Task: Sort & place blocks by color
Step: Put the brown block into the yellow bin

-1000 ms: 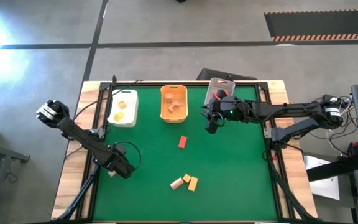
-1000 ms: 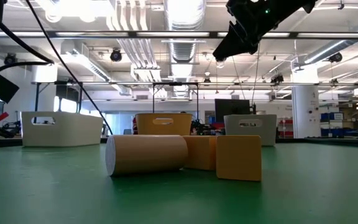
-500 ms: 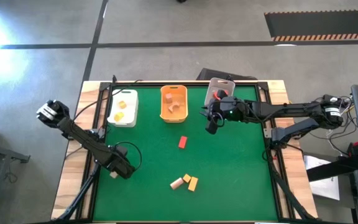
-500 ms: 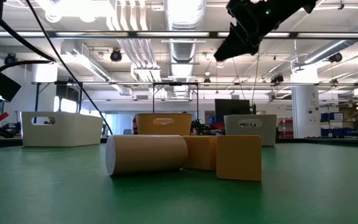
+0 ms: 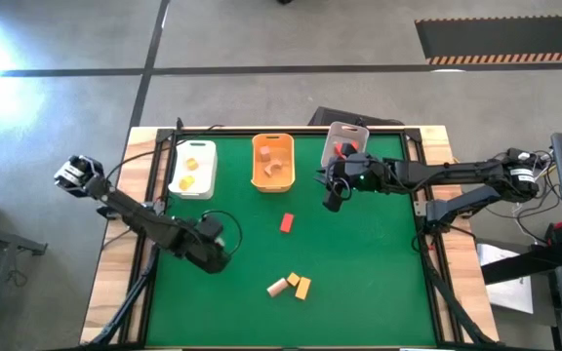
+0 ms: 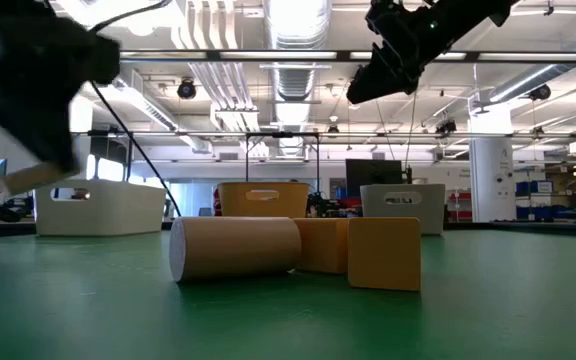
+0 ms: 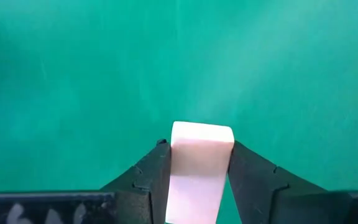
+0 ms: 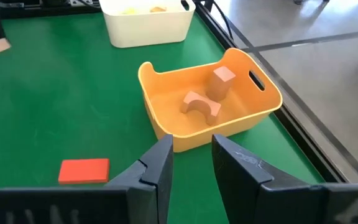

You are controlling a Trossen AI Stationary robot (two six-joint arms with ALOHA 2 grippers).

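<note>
1. left gripper (image 5: pixel 215 255) has moved in from the bench (image 5: pixel 359 283) edge over the green since a moment ago, fingers clamped on a pale tan block (image 7: pixel 197 162).
2. white bin (image 5: pixel 193 168) holds yellow pieces, orange bin (image 5: pixel 272 161) tan ones; carried block likely goes to the orange bin.
3. red block (image 5: pixel 286 223) lies mid-bench, a tan and yellow cluster (image 5: pixel 291 285) nearer the front, both unsorted.
4. right gripper (image 5: pixel 332 198) hovers unchanged by the grey bin (image 5: pixel 344 132), fingers narrow, empty.

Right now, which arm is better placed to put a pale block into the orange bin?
The left: its pincer already grips a pale block. The right pincer, near the orange bin, is empty.
</note>
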